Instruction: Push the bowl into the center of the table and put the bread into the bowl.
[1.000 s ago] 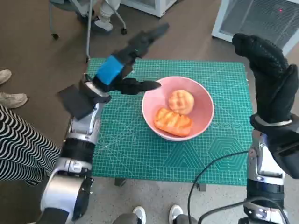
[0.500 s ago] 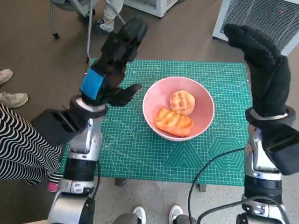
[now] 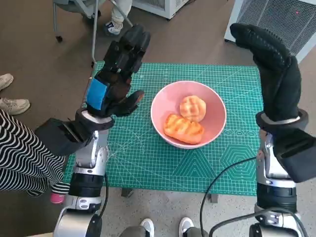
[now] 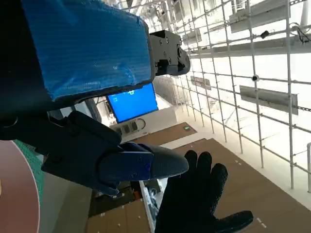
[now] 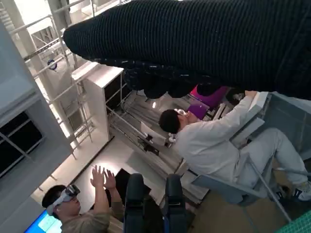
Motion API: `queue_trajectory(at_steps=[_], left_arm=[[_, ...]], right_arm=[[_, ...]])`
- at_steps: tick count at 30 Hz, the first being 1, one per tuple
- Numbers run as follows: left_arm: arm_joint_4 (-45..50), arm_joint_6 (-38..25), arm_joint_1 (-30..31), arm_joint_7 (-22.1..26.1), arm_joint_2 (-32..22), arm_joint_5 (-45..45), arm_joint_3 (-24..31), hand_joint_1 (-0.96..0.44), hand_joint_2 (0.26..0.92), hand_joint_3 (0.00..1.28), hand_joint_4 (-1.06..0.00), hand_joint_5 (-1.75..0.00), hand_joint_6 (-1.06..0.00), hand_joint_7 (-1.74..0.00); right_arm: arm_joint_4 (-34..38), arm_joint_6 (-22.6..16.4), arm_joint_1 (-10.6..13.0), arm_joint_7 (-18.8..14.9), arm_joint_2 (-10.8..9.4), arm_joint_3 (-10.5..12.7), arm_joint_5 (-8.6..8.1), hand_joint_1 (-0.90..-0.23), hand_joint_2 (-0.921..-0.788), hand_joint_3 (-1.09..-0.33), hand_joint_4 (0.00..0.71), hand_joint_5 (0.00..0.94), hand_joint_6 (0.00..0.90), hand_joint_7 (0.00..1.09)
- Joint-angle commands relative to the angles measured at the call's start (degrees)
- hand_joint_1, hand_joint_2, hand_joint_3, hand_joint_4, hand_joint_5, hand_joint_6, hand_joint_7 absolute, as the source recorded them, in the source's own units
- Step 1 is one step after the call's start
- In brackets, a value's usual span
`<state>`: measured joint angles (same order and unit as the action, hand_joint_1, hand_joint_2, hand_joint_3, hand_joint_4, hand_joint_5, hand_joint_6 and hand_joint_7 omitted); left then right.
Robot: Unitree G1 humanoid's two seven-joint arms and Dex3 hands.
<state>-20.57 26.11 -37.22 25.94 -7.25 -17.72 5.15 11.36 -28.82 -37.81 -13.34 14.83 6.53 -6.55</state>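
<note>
Bread (image 3: 183,128) lengthwise across bowl (image 3: 215,129)

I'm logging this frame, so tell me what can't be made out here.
- Bowl: the inside under the two breads is hidden in the head view; the left wrist view cuts it to a pink sliver at the edge.
- Right hand: its palm side faces away in the head view; the right wrist view shows only a dark band.

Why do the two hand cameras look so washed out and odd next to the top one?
Head view: even light, sharp on the pink bowl and bread, with wide-angle bending at the edges. Left wrist view: tilted upward, the windows glare white, and the close left hand looks soft. Right wrist view: the right hand is a dark band against a bright room.
</note>
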Motion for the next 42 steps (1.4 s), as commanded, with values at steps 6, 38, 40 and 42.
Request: queue_trajectory(at_steps=[6,38,40,42], left_arm=[[1.08,-0.12,-0.86,0.07,-0.35,0.92,-0.11,-0.77,0.921,0.43,-0.05,-0.01,0.00,-0.42],[-0.86,2.85,-2.77,2.11,1.43,0.41,0.12,-0.74,0.921,0.40,-0.05,0.00,0.00,-0.32],[-1.25,3.03,-3.03,2.23,1.46,0.39,0.18,-0.74,0.921,0.40,-0.05,0.00,0.00,-0.32],[-1.63,3.18,-3.27,2.46,1.46,0.31,0.23,-0.74,0.921,0.39,-0.05,0.00,0.00,-0.32]], right_arm=[[-0.48,0.68,0.92,-0.76,0.74,-0.06,0.02,-0.721,-0.921,-0.740,0.154,0.000,-0.001,0.54],[-4.63,2.80,3.86,-0.07,1.84,0.90,0.12,-0.724,-0.921,-0.742,0.155,0.001,-0.001,0.54],[-4.74,2.96,3.92,-0.16,1.84,1.01,-0.10,-0.724,-0.921,-0.742,0.156,0.001,-0.001,0.54],[-4.82,3.08,3.95,-0.24,1.79,1.11,-0.33,-0.724,-0.921,-0.741,0.158,0.002,-0.001,0.54]])
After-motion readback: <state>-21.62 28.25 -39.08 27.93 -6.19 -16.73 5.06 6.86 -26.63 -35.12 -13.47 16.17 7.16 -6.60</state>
